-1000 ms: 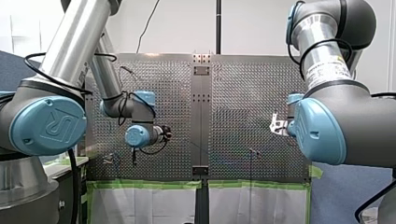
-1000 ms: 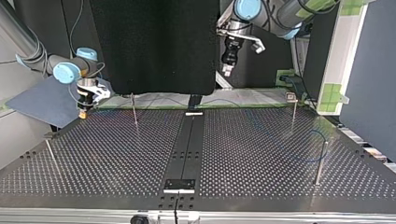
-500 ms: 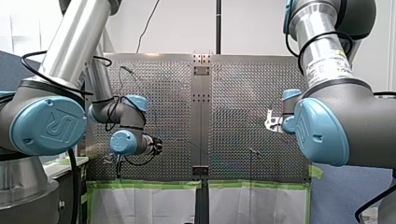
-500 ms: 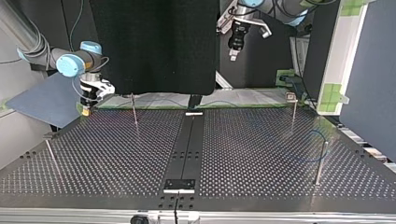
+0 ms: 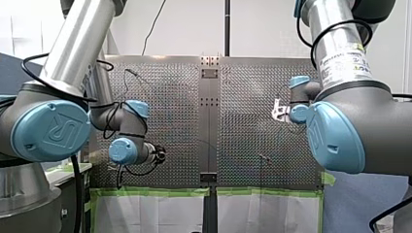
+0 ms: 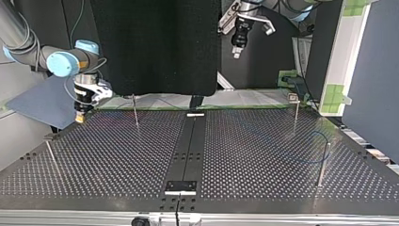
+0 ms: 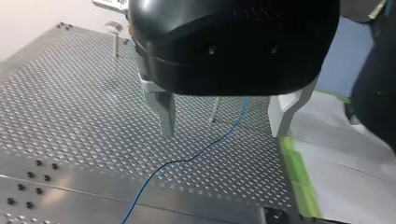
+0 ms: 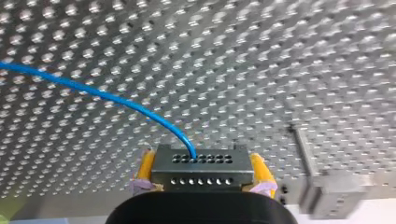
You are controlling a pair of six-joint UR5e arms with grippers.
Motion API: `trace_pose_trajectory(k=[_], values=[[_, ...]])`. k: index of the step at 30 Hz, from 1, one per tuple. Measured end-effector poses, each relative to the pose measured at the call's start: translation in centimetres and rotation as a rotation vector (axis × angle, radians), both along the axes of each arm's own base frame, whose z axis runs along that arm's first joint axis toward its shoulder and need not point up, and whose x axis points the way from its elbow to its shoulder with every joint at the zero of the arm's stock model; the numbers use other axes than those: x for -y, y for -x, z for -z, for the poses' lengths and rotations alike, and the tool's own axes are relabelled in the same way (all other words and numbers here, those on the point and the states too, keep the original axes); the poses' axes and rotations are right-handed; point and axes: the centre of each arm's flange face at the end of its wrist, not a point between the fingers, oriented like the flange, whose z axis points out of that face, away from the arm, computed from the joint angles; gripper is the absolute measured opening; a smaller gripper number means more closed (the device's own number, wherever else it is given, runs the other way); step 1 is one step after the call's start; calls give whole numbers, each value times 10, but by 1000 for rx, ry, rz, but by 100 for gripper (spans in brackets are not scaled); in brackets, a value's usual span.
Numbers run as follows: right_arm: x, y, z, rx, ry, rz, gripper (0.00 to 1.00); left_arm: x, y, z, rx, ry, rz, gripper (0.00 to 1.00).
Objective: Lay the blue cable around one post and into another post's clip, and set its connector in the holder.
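1. The perforated bench [image 6: 263, 155] fills the scene. Thin posts stand well apart on it, one [image 6: 135, 113] at the top view's far left and one [image 6: 323, 165] at its near right. That spacing reads as the route the cable must take.
2. My right arm comes in low at the top view's left, over the bench's far corner. My left arm hangs high above the far edge, and I judge it is waiting clear of the work.
3. The blue cable [image 7: 187, 161] lies slack on the bench, passing beneath my left claw. In the top view it curves by the near-right post. I cannot tell whether it sits in any clip.
4. Left claw [image 7: 223, 133]: its metal fingers [image 7: 164, 116] are spread wide, holding nothing and touching nothing, with the cable below them.
5. Right claw [image 8: 201, 173]: its yellow pads press on both sides of the connector [image 8: 201, 163], pinching it squarely. The cable leaves the connector's face and arcs away. That side-on grip looks right for carrying it to the holder.
6. A small grey block [image 8: 331, 198] sits just beside that claw. It may be the holder, but I cannot be sure.
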Motion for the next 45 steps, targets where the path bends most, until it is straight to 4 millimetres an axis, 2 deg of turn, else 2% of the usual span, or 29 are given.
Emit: trace_pose_trajectory(k=[5, 11, 21, 28, 36, 45], values=[[-2, -1, -22, 9, 31, -1, 0, 4, -7, -4, 37, 31, 9, 100], [-3, 9, -43, 42, 51, 15, 0, 4, -10, -6, 59, 42, 8, 100], [3, 33, -44, 47, 28, 54, 0, 1, -11, -5, 43, 23, 1, 100], [15, 52, -51, 48, 70, 67, 0, 0, -10, -4, 34, 18, 0, 100], [25, 59, -65, 29, 87, 20, 0, -1, -9, -3, 22, 12, -2, 100], [30, 69, -68, 21, 72, -34, 0, -4, -7, 0, -6, -8, -7, 100]])
